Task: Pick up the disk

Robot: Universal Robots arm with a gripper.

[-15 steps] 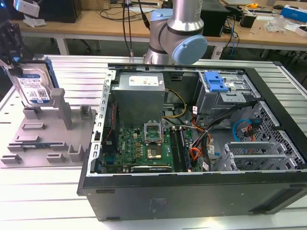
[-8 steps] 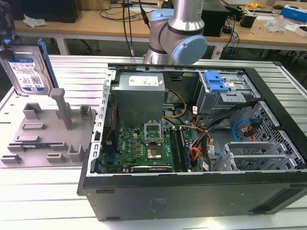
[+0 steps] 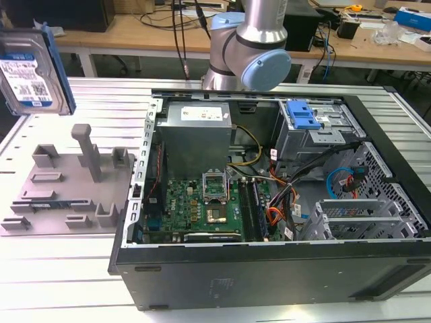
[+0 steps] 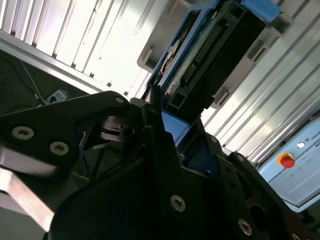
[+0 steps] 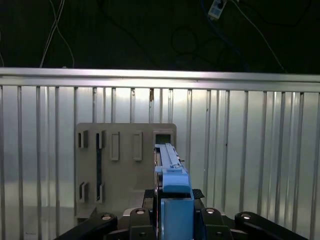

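Observation:
The disk hangs upright in the air at the exterior view's upper left, above the grey fixture tray. Its white-and-blue label faces the camera and a blue rail runs along its side. In the first wrist view the disk shows edge-on, its blue rail sticking out from between the black fingers of my gripper, with the tray beneath it. The second wrist view shows the disk and its connector edge just beyond my gripper. The gripper is shut on the disk.
An open computer case lies on the slatted metal table, with a blue-fronted drive cage inside at the back. The arm's base stands behind the case. A red button sits on a box off to one side.

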